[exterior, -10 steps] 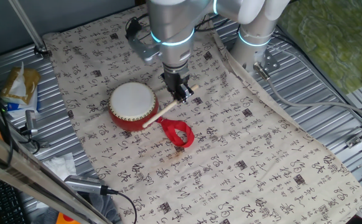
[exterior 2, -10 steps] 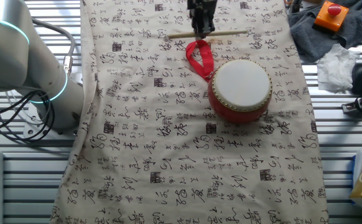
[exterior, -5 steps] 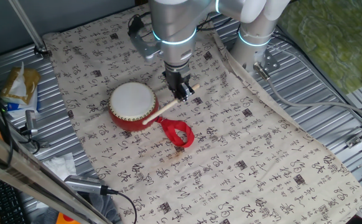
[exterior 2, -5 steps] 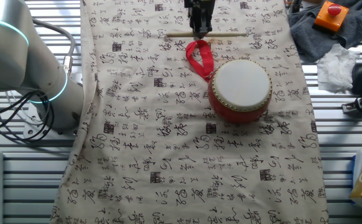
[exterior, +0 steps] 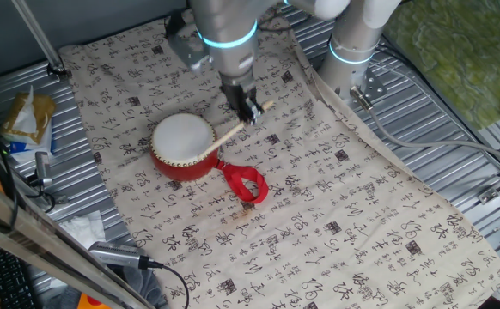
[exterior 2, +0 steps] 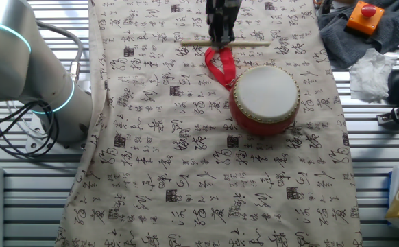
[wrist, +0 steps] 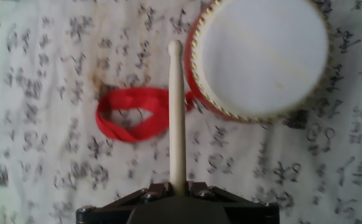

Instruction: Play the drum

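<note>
While the gripper (exterior: 248,110) clamps the pale stick (exterior: 230,133) near its butt end, the stick angles down toward the drum (exterior: 184,146), tip in the air short of it. Other fixed view: drum (exterior 2: 264,99) sits on the printed cloth (exterior 2: 206,178), red ribbon loop (exterior 2: 220,65) beside it, stick (exterior 2: 223,44) lying level. Hand view: stick (wrist: 177,115) runs between ribbon (wrist: 134,114) and drum (wrist: 262,56), fingers closed on it.
</note>
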Controlling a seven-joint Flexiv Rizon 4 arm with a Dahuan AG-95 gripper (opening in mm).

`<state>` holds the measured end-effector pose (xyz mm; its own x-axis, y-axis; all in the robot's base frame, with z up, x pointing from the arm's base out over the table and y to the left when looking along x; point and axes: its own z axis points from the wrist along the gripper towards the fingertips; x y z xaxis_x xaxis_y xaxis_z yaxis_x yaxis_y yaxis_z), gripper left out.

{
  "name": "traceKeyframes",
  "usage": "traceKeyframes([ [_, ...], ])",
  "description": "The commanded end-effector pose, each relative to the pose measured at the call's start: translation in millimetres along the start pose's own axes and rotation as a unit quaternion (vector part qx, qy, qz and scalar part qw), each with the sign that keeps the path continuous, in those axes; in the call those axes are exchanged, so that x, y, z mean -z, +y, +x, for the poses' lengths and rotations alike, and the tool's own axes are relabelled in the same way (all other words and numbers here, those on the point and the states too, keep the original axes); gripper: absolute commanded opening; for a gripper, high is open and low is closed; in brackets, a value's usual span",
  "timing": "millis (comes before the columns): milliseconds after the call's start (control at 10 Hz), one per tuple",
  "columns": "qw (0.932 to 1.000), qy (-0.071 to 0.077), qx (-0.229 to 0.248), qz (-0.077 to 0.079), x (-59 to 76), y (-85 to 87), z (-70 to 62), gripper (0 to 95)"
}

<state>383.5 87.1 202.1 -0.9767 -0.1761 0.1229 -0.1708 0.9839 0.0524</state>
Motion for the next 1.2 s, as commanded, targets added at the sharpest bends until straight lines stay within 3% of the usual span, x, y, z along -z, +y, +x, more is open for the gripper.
traceKeyframes([
  [100, 0.9999, 0.003, 0.013, 0.002, -2.0, -16.8, 9.9, 0.0],
  [400, 0.9994, -0.002, 0.034, 0.006, -15.5, -44.4, 17.2, 0.0],
  [700, 0.9986, -0.007, 0.052, 0.007, -18.1, -68.3, 7.4, 0.0],
  [1200, 0.9964, -0.05, 0.067, 0.014, -5.5, -83.4, -19.4, 0.0],
])
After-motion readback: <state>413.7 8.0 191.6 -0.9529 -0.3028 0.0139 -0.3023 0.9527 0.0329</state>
